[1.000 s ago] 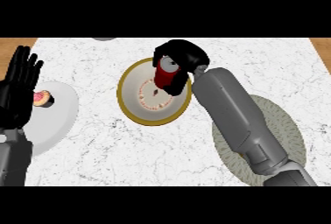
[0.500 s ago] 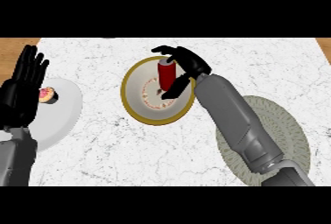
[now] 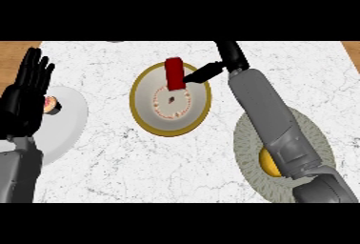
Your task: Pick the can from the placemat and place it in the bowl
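light: bright; even across counter (image 3: 141, 157) | shadows: soft; faint

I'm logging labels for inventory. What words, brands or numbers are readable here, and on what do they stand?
No readable text in this view.
The red can shows no label.
The bowl carries only a reddish dotted ring, no letters.
The placemat and plate bear no writing.
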`<state>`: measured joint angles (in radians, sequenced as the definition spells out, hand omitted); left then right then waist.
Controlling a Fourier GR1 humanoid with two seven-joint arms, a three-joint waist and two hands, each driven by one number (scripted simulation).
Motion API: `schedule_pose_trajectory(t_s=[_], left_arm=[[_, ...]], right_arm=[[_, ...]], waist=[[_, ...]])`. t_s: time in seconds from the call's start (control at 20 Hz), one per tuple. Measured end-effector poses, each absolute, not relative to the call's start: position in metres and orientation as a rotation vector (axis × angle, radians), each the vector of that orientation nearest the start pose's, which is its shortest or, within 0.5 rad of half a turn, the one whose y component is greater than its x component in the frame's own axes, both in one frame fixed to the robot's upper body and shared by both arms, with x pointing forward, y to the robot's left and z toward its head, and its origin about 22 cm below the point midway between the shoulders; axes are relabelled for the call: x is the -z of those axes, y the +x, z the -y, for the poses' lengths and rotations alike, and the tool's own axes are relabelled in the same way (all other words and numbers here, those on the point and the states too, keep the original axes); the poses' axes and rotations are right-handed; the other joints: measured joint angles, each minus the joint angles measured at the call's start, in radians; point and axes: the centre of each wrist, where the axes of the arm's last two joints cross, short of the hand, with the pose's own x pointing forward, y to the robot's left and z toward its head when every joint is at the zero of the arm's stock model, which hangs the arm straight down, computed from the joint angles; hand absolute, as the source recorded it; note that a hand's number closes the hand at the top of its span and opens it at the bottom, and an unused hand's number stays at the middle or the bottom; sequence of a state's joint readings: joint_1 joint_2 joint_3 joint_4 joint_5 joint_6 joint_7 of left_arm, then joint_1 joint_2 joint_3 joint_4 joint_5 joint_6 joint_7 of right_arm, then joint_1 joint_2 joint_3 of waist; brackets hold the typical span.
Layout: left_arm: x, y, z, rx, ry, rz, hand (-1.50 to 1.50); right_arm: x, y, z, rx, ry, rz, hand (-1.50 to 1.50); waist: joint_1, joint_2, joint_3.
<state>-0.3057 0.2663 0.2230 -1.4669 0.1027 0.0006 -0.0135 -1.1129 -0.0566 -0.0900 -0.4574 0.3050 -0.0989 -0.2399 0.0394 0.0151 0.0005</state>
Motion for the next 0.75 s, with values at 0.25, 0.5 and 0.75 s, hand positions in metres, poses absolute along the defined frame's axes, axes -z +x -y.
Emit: schedule_pose_trajectory(t_s=[0.25,0.5,0.75], left_arm=[[-0.086,0.304,-0.314,-0.003,0.205,1.803,0.0],[-0.091,0.304,-0.317,0.002,0.189,1.808,0.0],[-0.091,0.304,-0.316,0.014,0.188,1.816,0.0]], right_arm=[[-0.101,0.459,0.187,-0.43,-0.172,1.742,-1.5],[-0.103,0.459,0.254,-0.344,-0.151,1.758,-1.5],[-0.103,0.449,0.311,-0.305,-0.129,1.771,-1.5]], waist=[[-0.001,0.0,0.0],[0.009,0.007,0.001],[0.021,0.013,0.002]])
